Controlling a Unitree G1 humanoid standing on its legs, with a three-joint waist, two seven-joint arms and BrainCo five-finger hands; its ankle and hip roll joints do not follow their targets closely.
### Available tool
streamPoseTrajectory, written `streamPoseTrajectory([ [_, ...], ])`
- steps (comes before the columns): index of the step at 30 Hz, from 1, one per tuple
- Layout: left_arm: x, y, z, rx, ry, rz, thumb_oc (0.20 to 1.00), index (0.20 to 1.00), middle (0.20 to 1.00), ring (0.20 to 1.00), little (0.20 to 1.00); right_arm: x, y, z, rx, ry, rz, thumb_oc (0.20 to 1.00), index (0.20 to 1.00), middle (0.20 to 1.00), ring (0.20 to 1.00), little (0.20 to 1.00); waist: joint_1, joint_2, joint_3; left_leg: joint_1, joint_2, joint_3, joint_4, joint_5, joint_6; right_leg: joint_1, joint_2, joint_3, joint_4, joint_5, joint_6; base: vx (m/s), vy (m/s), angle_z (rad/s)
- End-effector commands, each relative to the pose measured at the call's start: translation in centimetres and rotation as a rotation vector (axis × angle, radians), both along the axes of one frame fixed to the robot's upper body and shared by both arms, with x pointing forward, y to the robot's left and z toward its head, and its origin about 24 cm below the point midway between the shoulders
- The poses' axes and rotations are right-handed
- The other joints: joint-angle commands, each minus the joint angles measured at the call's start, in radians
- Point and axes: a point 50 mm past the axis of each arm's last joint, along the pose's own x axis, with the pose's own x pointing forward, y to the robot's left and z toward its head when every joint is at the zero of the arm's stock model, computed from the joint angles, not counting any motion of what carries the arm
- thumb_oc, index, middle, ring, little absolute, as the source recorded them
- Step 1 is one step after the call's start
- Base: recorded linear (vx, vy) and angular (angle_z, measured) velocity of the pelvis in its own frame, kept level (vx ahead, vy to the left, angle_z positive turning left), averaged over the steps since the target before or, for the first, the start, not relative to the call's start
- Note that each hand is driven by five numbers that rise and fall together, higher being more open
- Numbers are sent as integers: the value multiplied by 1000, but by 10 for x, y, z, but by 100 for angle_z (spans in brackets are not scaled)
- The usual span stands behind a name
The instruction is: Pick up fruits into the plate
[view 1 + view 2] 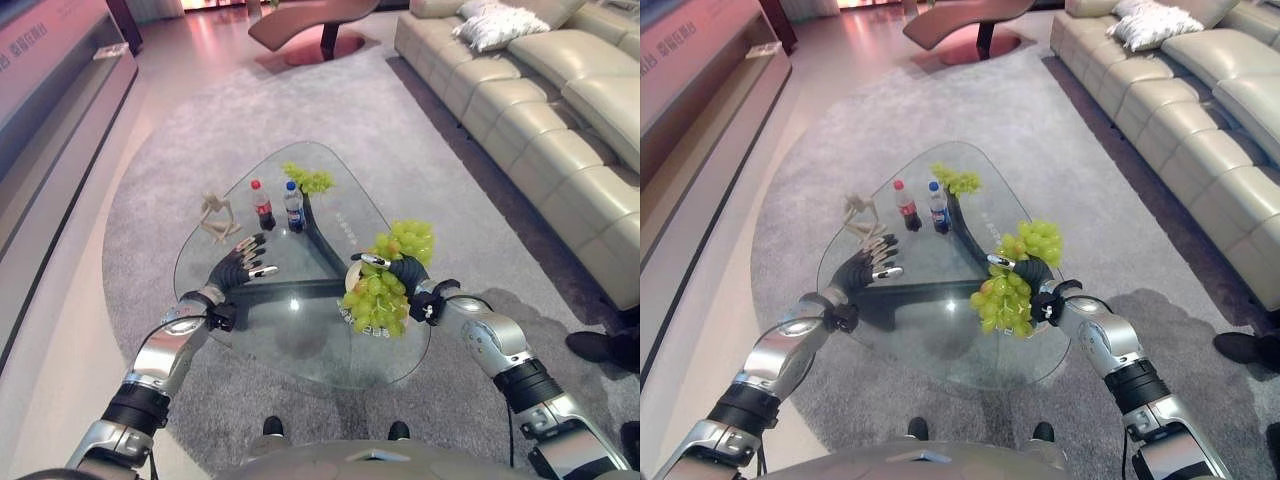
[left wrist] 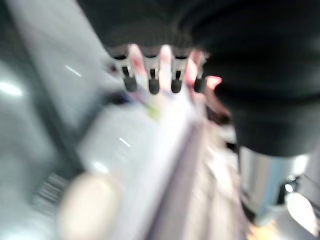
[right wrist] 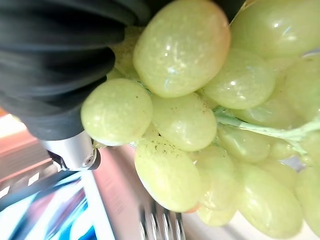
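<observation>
Bunch of pale green grapes (image 1: 378,300) clamped in curled fingers of right hand (image 1: 405,270), lifted over near right edge of clear glass triangular desk (image 1: 300,345), apparently above a pale plate, barely visible beneath; second green bunch (image 1: 410,238) at far tip. Left hand (image 1: 240,262) hovering, fingers spread; two small bottles (image 1: 278,205) and beige figurine (image 1: 216,216) well clear of the plate

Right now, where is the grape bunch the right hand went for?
In the left eye view the grape bunch hangs in the right hand over the glass table, near its right edge, with part of the same bunch showing behind the hand.
</observation>
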Motion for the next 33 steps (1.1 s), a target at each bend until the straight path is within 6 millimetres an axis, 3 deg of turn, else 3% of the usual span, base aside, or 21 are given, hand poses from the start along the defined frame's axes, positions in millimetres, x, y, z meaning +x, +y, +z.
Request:
streamPoseTrajectory([
  [1,-1,24,-11,178,32,137,1000,1000,1000,1000,1000,27,-17,36,-15,-171,-87,200,200,200,200,200,29,-45,60,-45,-22,-3,73,-102,24,12,-19,-45,112,-127,-35,-43,-23,10],
  [3,-9,32,-23,247,91,164,1000,1000,1000,1000,1000,29,-26,33,-57,-153,-132,200,200,200,200,200,36,-49,82,-68,-28,-13,74,-99,25,-7,-17,-42,115,-126,-34,-143,-43,10],
  [6,-13,41,-36,308,149,193,1000,1000,1000,1000,1000,47,-47,43,-171,-178,-202,200,200,200,200,200,54,-52,156,-135,-36,-22,71,-81,27,-75,-8,-41,134,-123,-39,-334,-65,6],
  [10,-19,50,-50,389,202,222,1000,1000,1000,1000,1000,68,-103,67,-530,-210,-285,200,200,200,200,200,87,-47,258,-210,-47,-40,63,-56,28,-158,8,-44,160,-114,-44,-188,-60,18],
  [15,-34,63,-63,453,277,249,1000,1000,1000,1000,1000,75,-136,85,-848,-190,-307,200,200,200,200,200,116,-50,313,-227,-57,-51,55,-54,32,-171,18,-59,158,-108,-44,-1,-65,10],
  [18,-35,67,-62,467,277,254,1000,1000,1000,1000,1000,79,-143,99,-978,-213,-312,200,200,200,200,200,128,-48,336,-246,-69,-56,64,-55,36,-185,19,-68,165,-106,-43,-16,-36,6],
  [21,-35,67,-62,466,269,243,1000,1000,1000,1000,1000,87,-152,129,-1210,-287,-314,200,200,200,200,200,144,-30,383,-306,-86,-75,107,-54,42,-239,15,-77,208,-110,-47,-44,2,6],
  [25,-35,67,-61,474,260,237,1000,1000,1000,1000,1000,92,-152,150,-1447,-346,-308,200,200,200,200,200,153,-27,383,-384,-101,-84,138,-56,47,-316,17,-87,240,-114,-48,23,-23,11],
  [33,-29,63,-57,438,228,281,1000,1000,1000,1000,1000,97,-159,181,-1588,-322,-445,200,200,200,200,200,168,-8,383,-574,-127,-92,216,-52,61,-508,-10,-114,327,-113,-51,-1,-7,4],
])
